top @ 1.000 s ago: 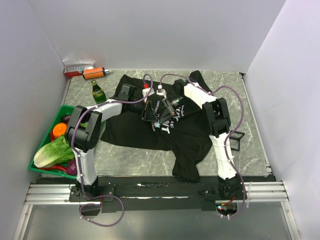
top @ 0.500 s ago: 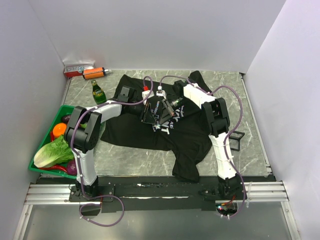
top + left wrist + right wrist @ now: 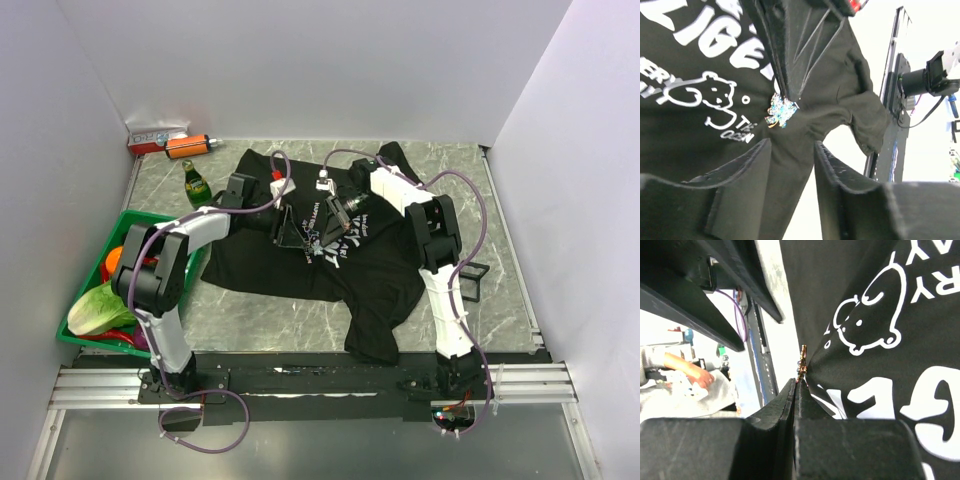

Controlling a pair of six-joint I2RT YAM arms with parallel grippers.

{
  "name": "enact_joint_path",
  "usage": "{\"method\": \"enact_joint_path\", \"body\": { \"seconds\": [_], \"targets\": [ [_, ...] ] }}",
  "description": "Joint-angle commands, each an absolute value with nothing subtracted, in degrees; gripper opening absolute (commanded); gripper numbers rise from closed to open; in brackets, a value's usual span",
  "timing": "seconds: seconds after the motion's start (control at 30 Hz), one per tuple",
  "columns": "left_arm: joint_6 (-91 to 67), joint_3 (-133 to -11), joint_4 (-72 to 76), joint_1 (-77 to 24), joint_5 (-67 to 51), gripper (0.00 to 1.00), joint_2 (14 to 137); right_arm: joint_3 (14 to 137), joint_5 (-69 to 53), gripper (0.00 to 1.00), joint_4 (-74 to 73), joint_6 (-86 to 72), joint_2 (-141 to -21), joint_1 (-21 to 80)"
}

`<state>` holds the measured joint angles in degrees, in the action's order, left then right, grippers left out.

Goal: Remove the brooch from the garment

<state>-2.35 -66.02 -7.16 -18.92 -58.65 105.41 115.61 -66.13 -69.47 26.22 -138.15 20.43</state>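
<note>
The black T-shirt (image 3: pixel 350 260) with white lettering lies spread on the table. A small glittering brooch (image 3: pixel 781 111) sits on its chest print; the right wrist view shows the brooch edge-on (image 3: pixel 801 362). My right gripper (image 3: pixel 797 382) is shut on the brooch's edge, with its fingers reaching it from above in the left wrist view (image 3: pixel 790 55). In the top view my right gripper (image 3: pixel 324 230) is over the lettering. My left gripper (image 3: pixel 792 150) is open and empty, just short of the brooch, with shirt fabric showing behind the gap. In the top view my left gripper (image 3: pixel 290 230) is beside the right one.
A green bottle (image 3: pixel 197 183) stands left of the shirt. An orange item (image 3: pixel 187 146) and a red and white box (image 3: pixel 155 134) lie at the back left. A green tray (image 3: pixel 100 335) of vegetables sits at the left edge. A small black stand (image 3: pixel 473 281) is on the right.
My left arm has swung and drawn its gripper a little to the left, away from the brooch. The right gripper has stayed at the brooch.
</note>
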Motion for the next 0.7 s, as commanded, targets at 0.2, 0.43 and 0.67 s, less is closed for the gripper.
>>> {"method": "enact_joint_path", "body": {
  "seconds": [0.2, 0.43, 0.67],
  "targets": [
    [-8.35, -67.32, -1.32, -20.04, -63.28, 0.35, 108.72, 115.75, -70.31, 0.00, -67.94, 23.38, -138.16, 19.07],
    [-10.37, -70.66, -0.44, -21.09, -64.42, 0.35, 113.11, 115.05, -70.58, 0.00, -68.29, 23.64, -137.90, 18.99],
    [-10.46, -72.60, -0.44, -21.36, -66.09, 0.20, 114.43, 115.22, -70.05, 0.00, -67.41, 22.59, -138.16, 19.07]
  ]
}}
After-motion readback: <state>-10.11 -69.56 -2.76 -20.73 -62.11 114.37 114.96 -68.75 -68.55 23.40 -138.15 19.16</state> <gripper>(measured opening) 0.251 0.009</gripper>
